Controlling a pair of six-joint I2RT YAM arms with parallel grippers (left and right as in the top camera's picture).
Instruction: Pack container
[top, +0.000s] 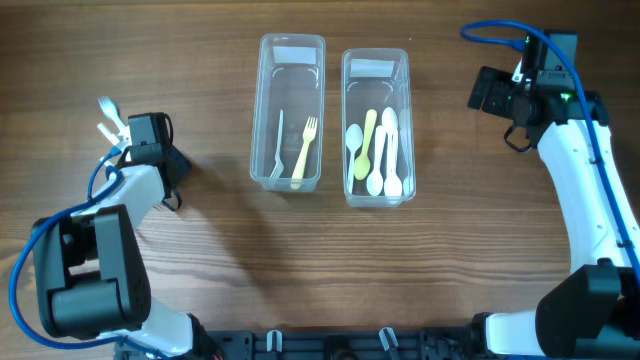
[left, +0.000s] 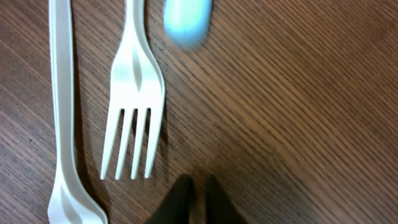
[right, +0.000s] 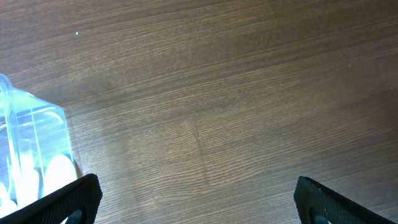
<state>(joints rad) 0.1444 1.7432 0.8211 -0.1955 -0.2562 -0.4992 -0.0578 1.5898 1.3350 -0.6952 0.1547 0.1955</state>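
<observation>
Two clear containers stand at the table's middle. The left container (top: 290, 110) holds a yellow fork (top: 305, 152) and a clear utensil. The right container (top: 377, 125) holds several white and yellow spoons (top: 378, 150); its corner shows in the right wrist view (right: 31, 149). A white fork (left: 134, 93), a white utensil handle (left: 62, 112) and a blurred pale blue utensil tip (left: 186, 22) lie on the table at far left (top: 108, 118). My left gripper (left: 198, 186) is shut and empty just beside the fork's tines. My right gripper (right: 196, 196) is open and empty at the back right.
Brown wooden table. The left arm's base (top: 228, 343) sits at the front left, the right arm's base (top: 580, 310) at the front right. A blue cable (top: 495, 35) loops above the right wrist.
</observation>
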